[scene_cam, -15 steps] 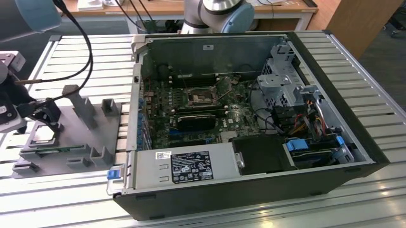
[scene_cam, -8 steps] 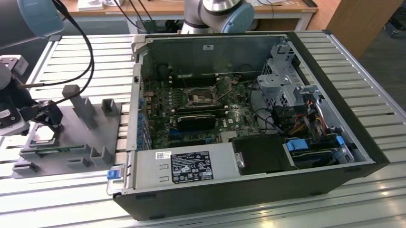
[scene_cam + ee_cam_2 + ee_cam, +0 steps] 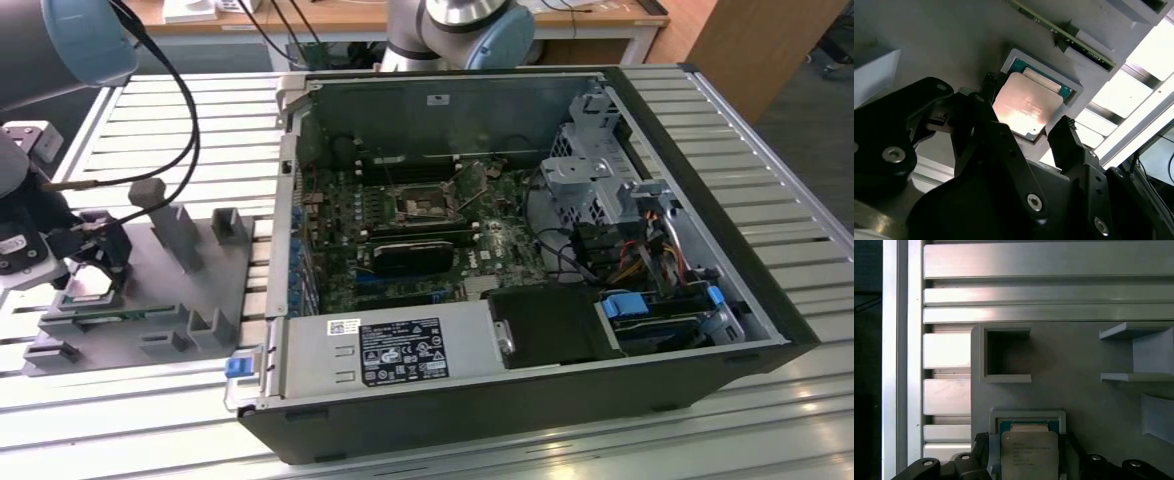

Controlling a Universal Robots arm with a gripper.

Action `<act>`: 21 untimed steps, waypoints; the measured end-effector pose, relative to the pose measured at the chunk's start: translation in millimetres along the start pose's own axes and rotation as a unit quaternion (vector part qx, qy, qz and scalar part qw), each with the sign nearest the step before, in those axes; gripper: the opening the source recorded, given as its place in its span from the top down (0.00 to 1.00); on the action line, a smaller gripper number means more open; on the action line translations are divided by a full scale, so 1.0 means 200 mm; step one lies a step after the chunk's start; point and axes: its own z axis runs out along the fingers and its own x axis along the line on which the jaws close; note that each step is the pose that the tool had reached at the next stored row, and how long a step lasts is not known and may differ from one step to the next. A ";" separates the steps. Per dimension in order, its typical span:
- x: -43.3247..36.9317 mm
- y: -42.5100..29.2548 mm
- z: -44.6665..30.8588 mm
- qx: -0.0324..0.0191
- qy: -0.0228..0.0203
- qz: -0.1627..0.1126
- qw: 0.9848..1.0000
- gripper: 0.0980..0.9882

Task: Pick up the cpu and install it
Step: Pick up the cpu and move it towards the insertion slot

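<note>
Claw [image 3: 1027,102], spread wide, straddles the cpu [image 3: 1026,110] in the grey tray [image 3: 929,30]

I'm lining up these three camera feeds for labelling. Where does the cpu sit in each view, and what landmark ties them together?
Exterior view: the cpu lies in a pocket of the grey tray, at the exterior view's left, away from the open computer case.
Second wrist view: the cpu sits in its pale-rimmed pocket.
First wrist view: the cpu sits in the same pocket, near an empty square recess.
Shared landmark: the grey tray.
</note>
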 end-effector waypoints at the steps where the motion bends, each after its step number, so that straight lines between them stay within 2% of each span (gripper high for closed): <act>1: 0.000 0.000 0.001 0.000 0.000 0.000 1.000 0.33; 9: 0.000 -0.008 -0.001 0.000 -0.003 0.000 1.000 0.33; 15: 0.010 -0.008 -0.010 0.000 -0.008 0.000 1.000 0.33; 21: 0.017 -0.008 -0.009 0.000 -0.008 0.000 1.000 0.33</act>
